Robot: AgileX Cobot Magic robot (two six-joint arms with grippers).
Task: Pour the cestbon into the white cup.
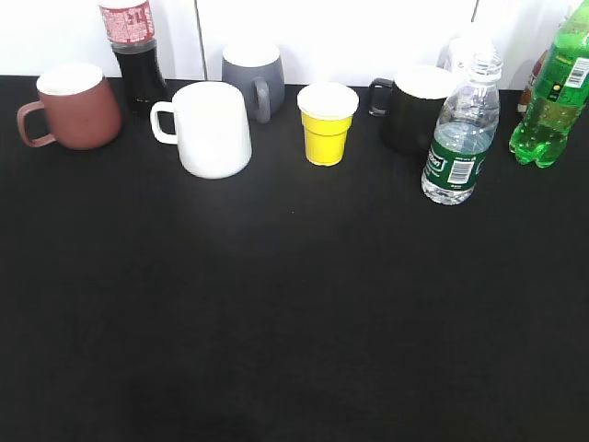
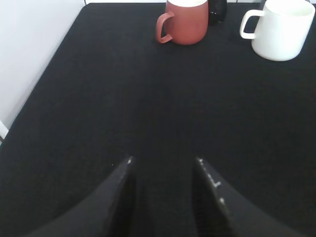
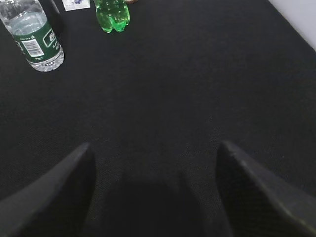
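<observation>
At least eight containers stand in a row along the far edge of the black surface (image 1: 294, 322). Far left: reddish-brown ceramic mug (image 1: 74, 106), handle to the left. Behind it, right: dark cola bottle with red label (image 1: 136, 55). Next, large plain white ceramic cup (image 1: 212, 129), loop handle on its left, upright. Grey mug (image 1: 253, 78) sits just behind it to the right. Small yellow cup with white rim (image 1: 327, 124) near centre. Black mug (image 1: 414, 106) right of that. Clear plastic cestbon water bottle with dark green label (image 1: 460, 133) stands upright just beside the black mug, nearer, well apart from the white cup. Bright green soda bottle (image 1: 557, 92) far right. Left gripper (image 2: 163, 168) slightly parted, nothing held, above bare surface. Right gripper (image 3: 155, 150) spread wide, nothing held, cestbon bottle far left of it.
</observation>
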